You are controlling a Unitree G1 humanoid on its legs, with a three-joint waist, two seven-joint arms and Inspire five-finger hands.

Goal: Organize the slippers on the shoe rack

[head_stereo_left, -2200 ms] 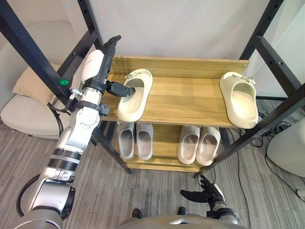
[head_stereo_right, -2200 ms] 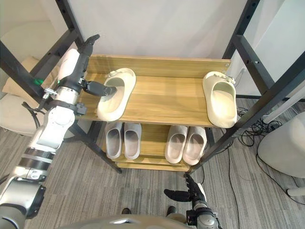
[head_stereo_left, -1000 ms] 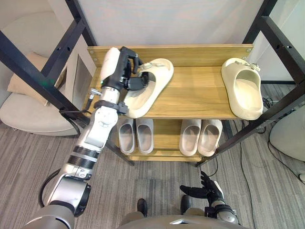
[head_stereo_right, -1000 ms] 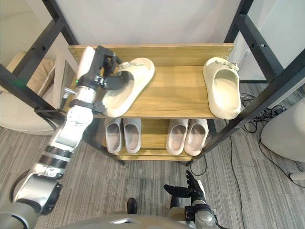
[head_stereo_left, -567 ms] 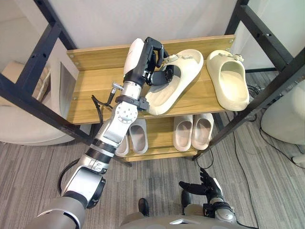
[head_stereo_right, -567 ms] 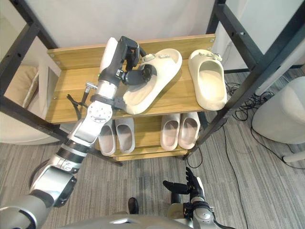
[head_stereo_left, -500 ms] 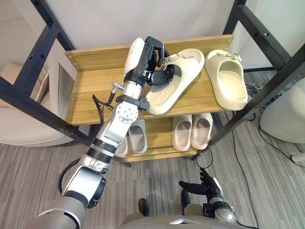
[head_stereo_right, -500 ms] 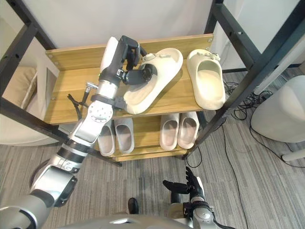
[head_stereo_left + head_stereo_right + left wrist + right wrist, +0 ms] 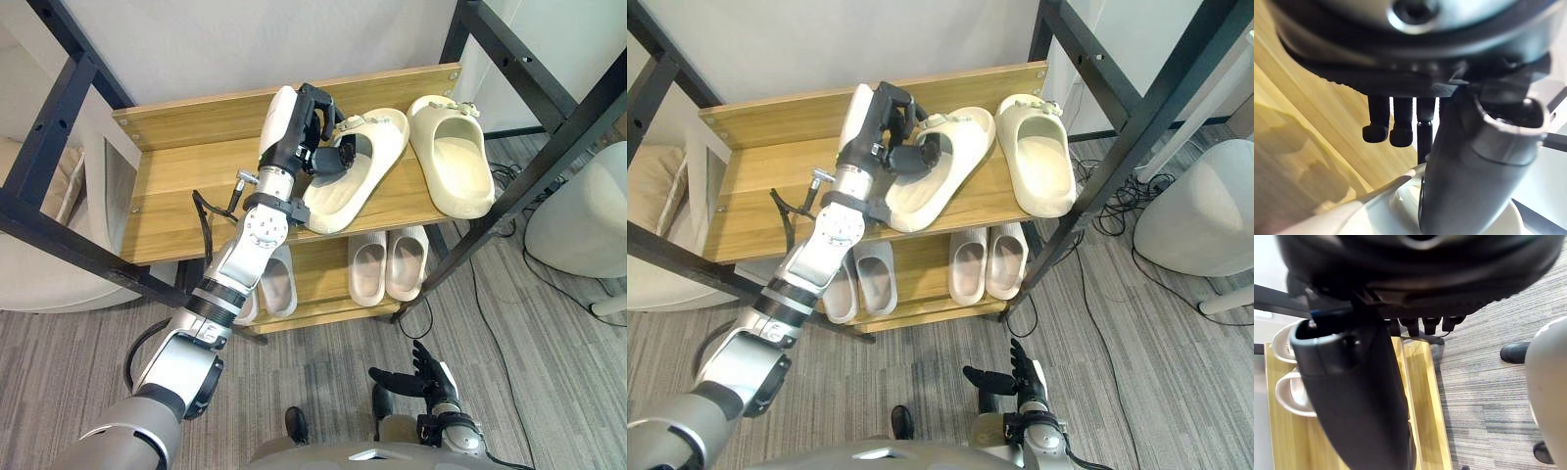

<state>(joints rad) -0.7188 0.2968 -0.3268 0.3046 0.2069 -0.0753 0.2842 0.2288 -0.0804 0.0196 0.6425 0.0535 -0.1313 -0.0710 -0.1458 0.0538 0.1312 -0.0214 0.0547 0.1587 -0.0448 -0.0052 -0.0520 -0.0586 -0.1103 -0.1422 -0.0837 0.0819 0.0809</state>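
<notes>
Cream slipper (image 9: 355, 188) in L hand (image 9: 317, 125), heel at shelf (image 9: 186, 201) front edge

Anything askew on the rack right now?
Yes: the cream slipper in the left hand lies diagonally on the top shelf, heel near the front edge, while its mate beside it sits straight. The lower-shelf pairs look neat. The right hand hangs open below.

Top shelf (image 9: 186, 186): angled slipper (image 9: 361, 181) just left of second slipper (image 9: 456, 166), at right end. Lower shelf (image 9: 318, 279): left pair (image 9: 872, 279), right pair (image 9: 387, 264).
</notes>
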